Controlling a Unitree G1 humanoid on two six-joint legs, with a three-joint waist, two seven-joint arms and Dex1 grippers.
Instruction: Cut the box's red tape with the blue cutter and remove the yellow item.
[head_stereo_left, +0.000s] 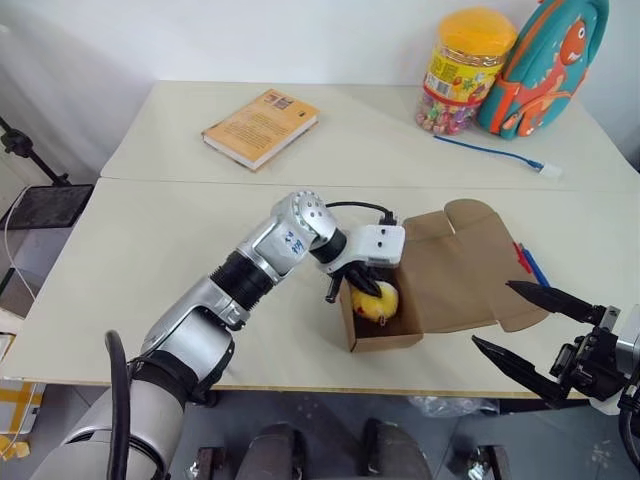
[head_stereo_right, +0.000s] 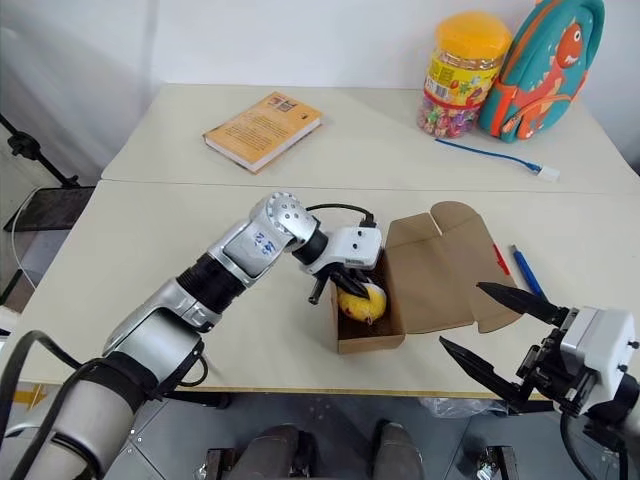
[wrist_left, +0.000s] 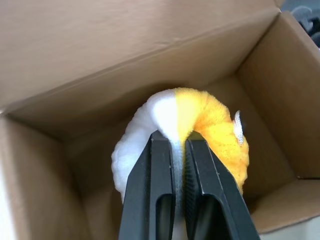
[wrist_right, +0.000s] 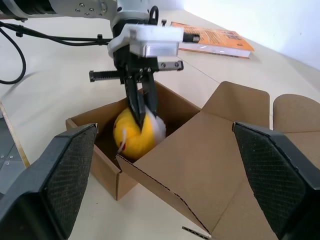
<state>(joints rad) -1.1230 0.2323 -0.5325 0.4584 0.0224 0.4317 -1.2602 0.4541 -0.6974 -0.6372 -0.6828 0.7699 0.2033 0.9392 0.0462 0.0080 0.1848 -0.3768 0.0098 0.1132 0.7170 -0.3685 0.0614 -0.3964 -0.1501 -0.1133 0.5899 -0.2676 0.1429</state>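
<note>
Left end effector (wrist_right: 142, 111) pinches yellow item (wrist_right: 132, 135) inside open box (wrist_right: 107, 170).

Silver jointed left arm (head_stereo_left: 262, 262) with black cuffs and a black cable; both grippers have white housings and black, cross-hatched fingers (wrist_right: 60, 180).

box (head_stereo_left: 455, 275): matt brown cardboard | yellow item (wrist_left: 210, 125): fuzzy plush | table (head_stereo_left: 150, 260): smooth matt
</note>
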